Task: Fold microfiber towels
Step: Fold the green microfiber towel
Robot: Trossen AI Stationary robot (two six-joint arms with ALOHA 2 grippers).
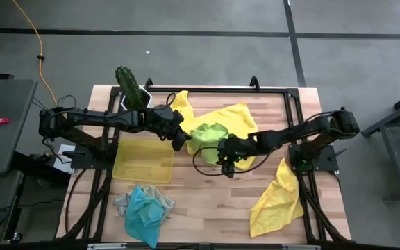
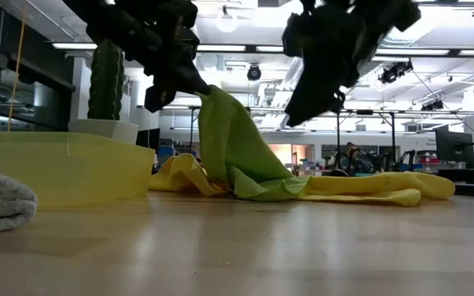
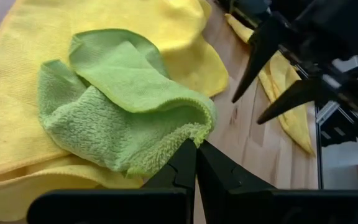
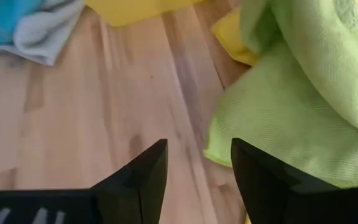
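Note:
A lime green microfiber towel (image 1: 210, 135) lies bunched on a spread yellow towel (image 1: 238, 117) at mid-table. My left gripper (image 3: 196, 151) is shut on the green towel's left edge, which is raised into a peak (image 2: 208, 92). My right gripper (image 4: 194, 167) hovers open just near of the green towel, above its low corner (image 4: 225, 149), and touches nothing. In the low view the right gripper (image 2: 315, 99) hangs clear above the cloth. Another yellow towel (image 1: 276, 201) lies at the near right. A turquoise towel (image 1: 144, 212) lies on a grey one (image 1: 122, 203) at the near left. My left gripper pinches a fluffy edge of the green towel (image 3: 194, 132) between its two fingertips, where the cloth curls over; how many layers I cannot tell. The fingers come slanting down from the table's left. The pinched part is lifted, the towel drapes down from it, and its lower part (image 2: 257, 185) rests on the yellow towel.
A translucent yellow tray (image 1: 143, 163) sits left of the towels, under the left arm. A potted cactus (image 1: 127, 85) stands at the far left. Bare wood (image 4: 104, 112) lies near of the green towel. A black frame (image 1: 283, 92) rims the table.

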